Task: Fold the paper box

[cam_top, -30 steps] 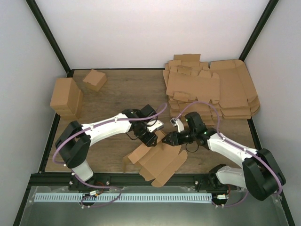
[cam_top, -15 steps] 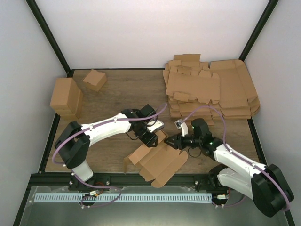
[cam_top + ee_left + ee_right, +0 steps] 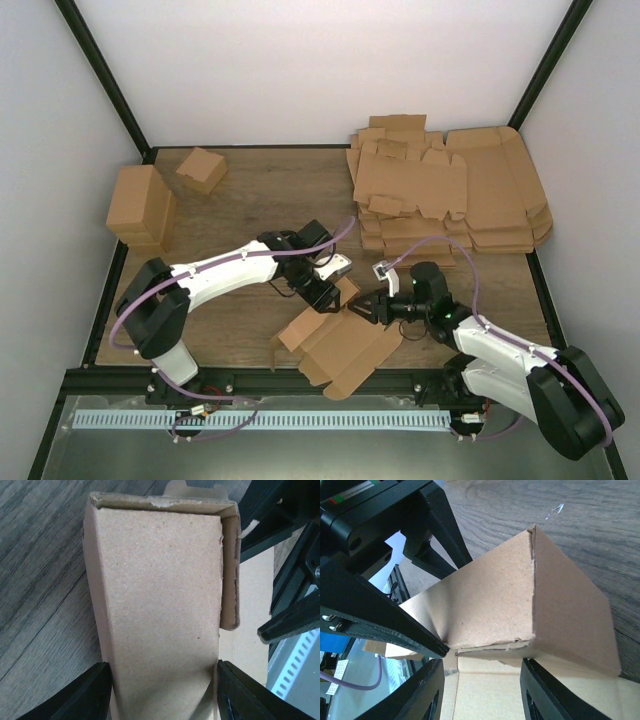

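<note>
The paper box (image 3: 345,345) is a brown die-cut sheet lying near the table's front edge, with one side folded up. My left gripper (image 3: 322,297) is at its far left corner. In the left wrist view the raised wall (image 3: 160,605) fills the gap between the black fingers (image 3: 90,692), which press on both its sides and crease it. My right gripper (image 3: 362,309) is at the box's far right side. In the right wrist view its jaws (image 3: 482,690) stand apart over a flat panel, facing the raised corner (image 3: 520,595), and the left gripper's fingers (image 3: 380,615) show beside it.
A stack of flat cardboard sheets (image 3: 450,195) lies at the back right. A tall brown box (image 3: 140,205) and a small cube-like box (image 3: 201,169) stand at the back left. The table's front edge (image 3: 250,370) runs under the paper box's near flaps.
My right arm has turned its gripper a little, almost in place. The left gripper has stayed on the box.
</note>
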Controlling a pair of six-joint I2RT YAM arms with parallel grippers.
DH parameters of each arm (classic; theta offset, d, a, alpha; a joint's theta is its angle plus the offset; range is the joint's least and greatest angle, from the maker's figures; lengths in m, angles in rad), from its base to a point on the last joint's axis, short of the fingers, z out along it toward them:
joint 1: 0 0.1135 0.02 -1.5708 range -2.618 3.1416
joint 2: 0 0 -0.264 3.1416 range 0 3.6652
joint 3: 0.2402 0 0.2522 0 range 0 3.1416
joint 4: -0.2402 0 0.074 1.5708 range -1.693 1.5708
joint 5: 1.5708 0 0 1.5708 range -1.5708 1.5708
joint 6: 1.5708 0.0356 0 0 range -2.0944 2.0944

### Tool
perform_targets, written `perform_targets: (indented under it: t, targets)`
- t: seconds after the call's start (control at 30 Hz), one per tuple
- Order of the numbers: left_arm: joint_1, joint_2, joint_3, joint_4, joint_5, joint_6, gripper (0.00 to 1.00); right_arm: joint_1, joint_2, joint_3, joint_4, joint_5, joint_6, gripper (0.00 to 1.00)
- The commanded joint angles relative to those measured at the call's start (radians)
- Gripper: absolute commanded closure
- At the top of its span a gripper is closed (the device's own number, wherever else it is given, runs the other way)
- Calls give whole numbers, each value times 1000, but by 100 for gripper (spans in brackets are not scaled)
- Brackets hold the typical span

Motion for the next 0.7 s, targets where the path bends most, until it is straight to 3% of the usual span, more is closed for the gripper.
perform_targets:
  t: [0.0, 0.33, 0.67]
  targets:
    - [-4, -17, 18, 49, 49, -5, 41, 11, 0, -13, 102, -28, 5, 55]
    - [-3, 4, 17, 61, 65, -6, 41, 10, -1, -82, 259, 51, 70, 56]
    - [-3, 31, 22, 57, 102, 7, 41, 10, 35, -116, 323, 127, -7, 67]
